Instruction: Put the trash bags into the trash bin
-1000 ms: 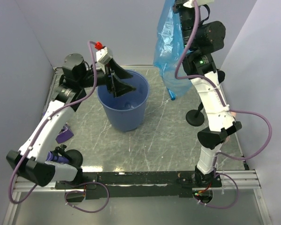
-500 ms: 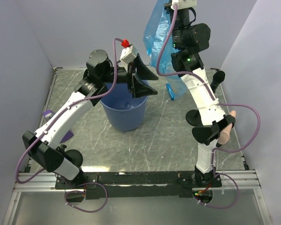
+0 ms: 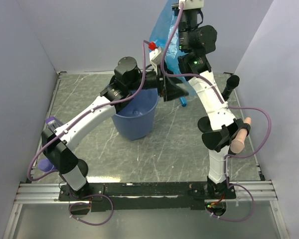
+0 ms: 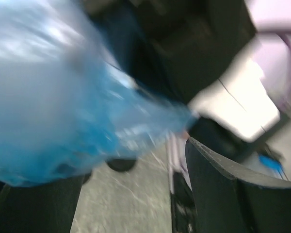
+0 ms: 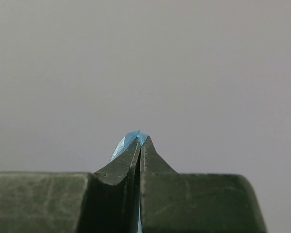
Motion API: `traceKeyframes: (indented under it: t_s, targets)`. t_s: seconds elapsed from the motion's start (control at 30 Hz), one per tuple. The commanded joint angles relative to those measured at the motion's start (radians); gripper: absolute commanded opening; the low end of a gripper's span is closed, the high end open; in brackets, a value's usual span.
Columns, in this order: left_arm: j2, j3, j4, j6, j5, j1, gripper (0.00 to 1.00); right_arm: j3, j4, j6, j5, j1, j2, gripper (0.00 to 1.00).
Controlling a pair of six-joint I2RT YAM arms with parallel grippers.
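At the near edge both arms rise from their bases over the grey, marbled bench (image 3: 179, 144). A small purple object (image 3: 52, 121) lies by the left edge, beside the left arm. A peach-coloured cylinder (image 3: 240, 138) shows next to the right arm's elbow.

Further in, left of centre, the trash bin (image 3: 134, 127) stands upright on the bench, mouth up. The left arm crosses above its far rim. No bag is in it that can be seen.

Just past the bin, to its right, is the left gripper (image 3: 173, 85) — its jaws are spread wide and clamp nothing. Its own camera is blurred; there the blue trash bag (image 4: 63, 107) fills the upper left above one dark finger (image 4: 223, 189). Whether film and finger touch cannot be told. A small blue item (image 3: 182, 102) lies on the bench just below this gripper.

Farthest back, the trash bag hangs in the air behind and to the right of the bin, clear of its mouth. Its lower end shows between the left gripper and the right arm. The right gripper (image 5: 140, 143) holds it from above — the jaws are pressed fully together, with a pinch of blue film poking out between the tips.
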Motion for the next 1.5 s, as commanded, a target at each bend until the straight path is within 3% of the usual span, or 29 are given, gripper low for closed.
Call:
traceKeyframes:
  t_s: [0.0,0.1,0.2,0.37,0.47,0.57,0.67,0.93,1.27,1.47]
  targets:
    - [0.000,0.055,0.023,-0.080,-0.349,-0.023,0.82,0.050,0.037,-0.017,0.048,-0.002,0.013,0.00]
    - [-0.003,0.043,0.009,-0.070,-0.396,-0.028,0.63,0.041,0.027,-0.014,0.051,-0.002,0.009,0.00]
    - [-0.052,-0.029,0.027,-0.040,-0.443,-0.006,0.53,-0.002,-0.020,0.046,0.051,-0.002,-0.034,0.00]
    - [-0.156,-0.138,0.031,-0.018,-0.399,0.097,0.46,-0.088,-0.201,0.244,-0.050,0.017,-0.121,0.00]
    - [-0.236,-0.213,0.040,0.002,-0.361,0.161,0.38,-0.117,-0.227,0.261,-0.078,0.069,-0.140,0.00]
    - [-0.309,-0.285,0.052,-0.003,-0.321,0.231,0.25,-0.130,-0.229,0.258,-0.115,0.128,-0.143,0.00]
    - [-0.378,-0.336,0.057,0.008,-0.281,0.297,0.01,-0.099,-0.243,0.270,-0.170,0.172,-0.123,0.00]
    - [-0.527,-0.311,0.005,0.066,-0.197,0.475,0.00,-0.068,-0.164,0.304,-0.322,0.244,-0.120,0.00]
    - [-0.620,-0.271,-0.098,0.158,-0.213,0.566,0.01,-0.159,-0.187,0.284,-0.299,0.300,-0.194,0.00]
    - [-0.638,-0.304,-0.179,0.201,-0.261,0.575,0.01,-0.407,-0.218,0.270,-0.253,0.300,-0.328,0.00]
